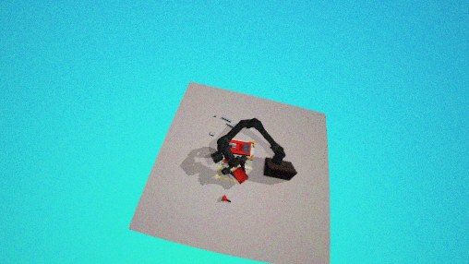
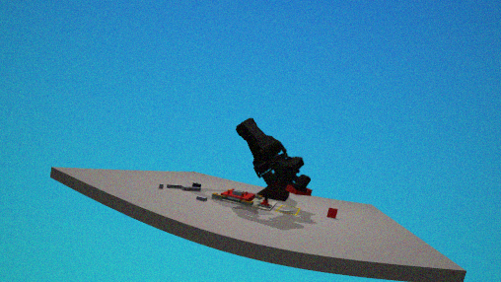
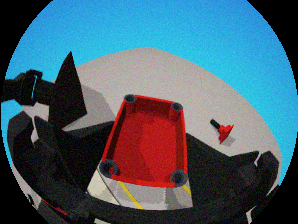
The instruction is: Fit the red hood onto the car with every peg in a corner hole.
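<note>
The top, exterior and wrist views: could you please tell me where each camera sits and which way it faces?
Top: high above, looking down at the table; the arm and its dark base block show.
Exterior: out beyond a table edge, looking across the tabletop; the dark arm shows, bunched together.
Wrist: on the arm near the jaws, looking out past them; both jaws flank the red hood.
Top and exterior share the chassis.

The red, boxy hood shell with dark-ringed corner holes (image 1: 241,174) (image 2: 299,190) (image 3: 150,145) is held aloft, hollow underside showing mid-frame in the wrist view. The red toy car chassis with its grey engine block (image 1: 241,148) (image 2: 237,193) sits near the top view's centre, hoodless.
</note>
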You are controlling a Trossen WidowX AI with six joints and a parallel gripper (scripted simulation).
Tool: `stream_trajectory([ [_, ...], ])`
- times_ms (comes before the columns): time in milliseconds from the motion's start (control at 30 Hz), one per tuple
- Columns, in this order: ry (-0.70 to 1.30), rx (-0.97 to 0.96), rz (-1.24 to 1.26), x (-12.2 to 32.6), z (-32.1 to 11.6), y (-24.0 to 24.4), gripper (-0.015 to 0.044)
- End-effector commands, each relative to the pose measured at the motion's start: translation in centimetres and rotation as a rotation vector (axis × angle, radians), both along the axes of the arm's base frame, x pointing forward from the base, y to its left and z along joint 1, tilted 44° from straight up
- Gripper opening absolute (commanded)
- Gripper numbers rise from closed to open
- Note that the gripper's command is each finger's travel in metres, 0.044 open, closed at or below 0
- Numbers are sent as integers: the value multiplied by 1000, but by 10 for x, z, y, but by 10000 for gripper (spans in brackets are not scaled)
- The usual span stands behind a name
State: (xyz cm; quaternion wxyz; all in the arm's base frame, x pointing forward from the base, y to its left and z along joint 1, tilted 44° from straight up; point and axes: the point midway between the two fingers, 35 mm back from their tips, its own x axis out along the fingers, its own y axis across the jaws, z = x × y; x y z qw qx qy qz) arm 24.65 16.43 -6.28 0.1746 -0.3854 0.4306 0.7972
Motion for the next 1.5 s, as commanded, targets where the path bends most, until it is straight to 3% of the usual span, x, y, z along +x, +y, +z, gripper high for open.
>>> stream_trajectory([
  [0, -4, -40, -56, 0, 0, 1, 0],
  [1467, -50, -611, -737, 0, 0, 0, 0],
])
